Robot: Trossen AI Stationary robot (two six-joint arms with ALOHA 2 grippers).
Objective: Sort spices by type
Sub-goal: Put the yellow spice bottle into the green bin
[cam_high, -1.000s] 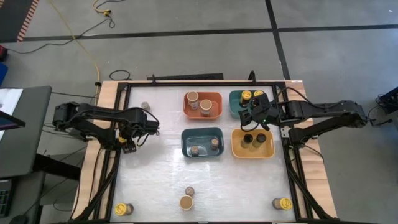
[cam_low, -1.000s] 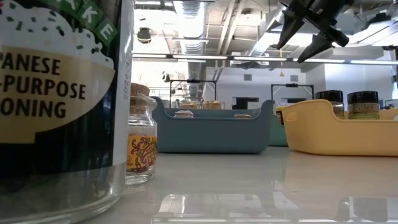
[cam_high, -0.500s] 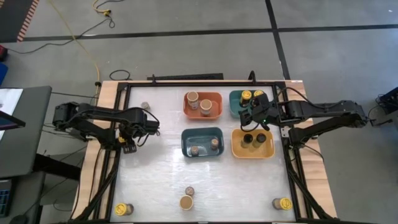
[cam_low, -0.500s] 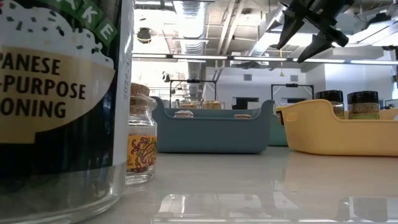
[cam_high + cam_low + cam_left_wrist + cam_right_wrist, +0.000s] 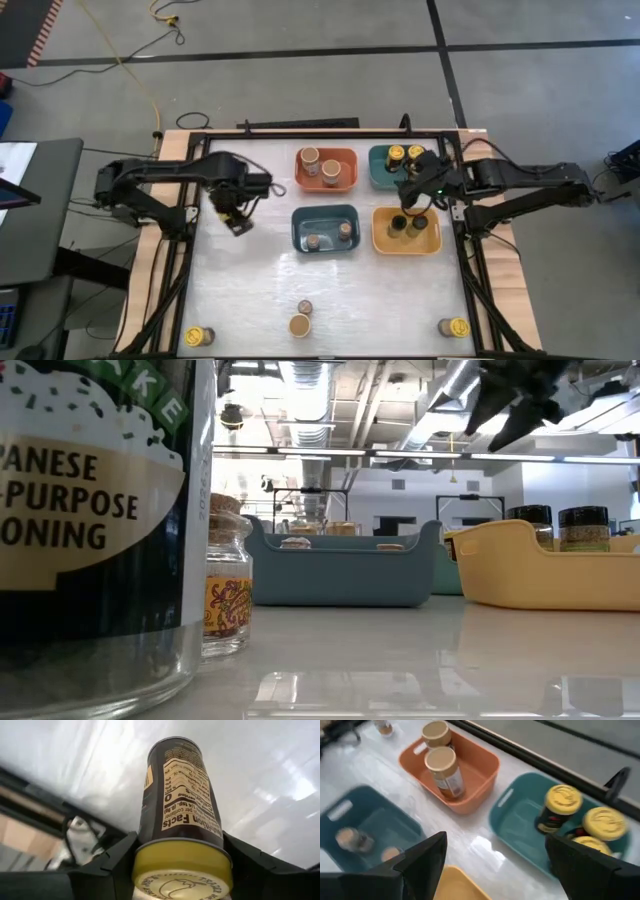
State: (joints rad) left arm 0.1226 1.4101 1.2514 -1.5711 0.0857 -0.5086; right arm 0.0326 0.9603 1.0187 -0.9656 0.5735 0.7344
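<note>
My left gripper hangs over the table's left part, left of the blue bin, shut on a dark spice jar with a yellow lid. My right gripper hovers open and empty above the gap between the teal bin and the yellow bin. The orange bin holds two tan-lidded jars. Yellow-lidded jars stand in the teal bin. Two dark-topped jars stand in the yellow bin, and two small brown-topped ones in the blue bin. My left gripper pinches the jar between its two fingers, on the upper body just below the yellow lid. The fingers come from above, pointing down. The jar hangs upright below them, lid up, its base looking clear of the table.
Loose jars stand on the table: a small one at the far left, a cork-topped one and a tan-lidded one at the near middle, and yellow-lidded ones at the near left and near right. A black frame rims the table.
My left gripper has risen and gone toward the table's right, carrying the yellow-lidded jar up with it, and its wrist has rolled. My right gripper has rolled about its own line and shifted slightly toward the table's right edge, staying open.
</note>
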